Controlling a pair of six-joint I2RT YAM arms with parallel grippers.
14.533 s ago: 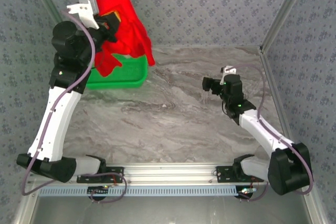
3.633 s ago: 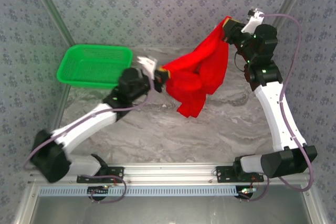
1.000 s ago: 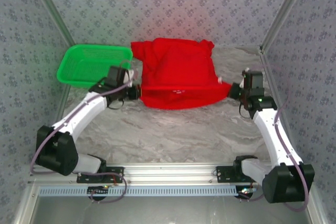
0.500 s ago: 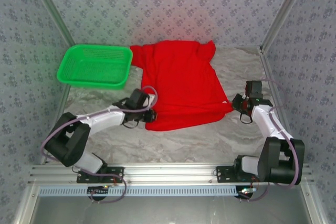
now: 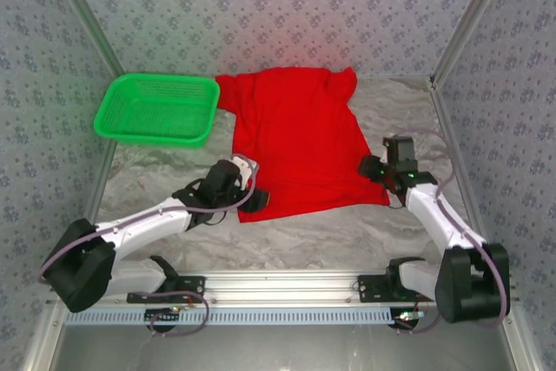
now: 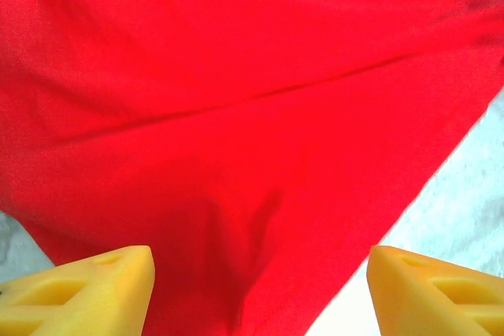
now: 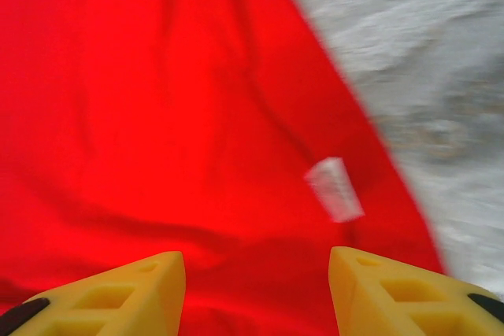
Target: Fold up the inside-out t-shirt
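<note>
The inside-out t-shirt [image 5: 300,141] lies spread flat on the marble table, plain red side up, collar end toward the back wall and hem nearest me. My left gripper [image 5: 254,198] sits at the hem's left corner, open. In the left wrist view its yellow fingers [image 6: 79,289] stand wide apart with red cloth [image 6: 252,116] lying loose below them. My right gripper [image 5: 370,168] sits at the hem's right corner, open. Its yellow fingertips [image 7: 402,293] straddle the cloth [image 7: 157,116] without pinching it, just short of a small white tag [image 7: 335,188].
A green plastic basket [image 5: 156,109] stands at the back left, touching the shirt's left sleeve. Bare marble table [image 5: 304,241] runs between the hem and the arm bases. Patterned walls close in the back and both sides.
Both grippers drew the shirt's hem toward the near edge, laid it flat, then opened and let go of the corners. The left arm has swung lower and closer to me.
</note>
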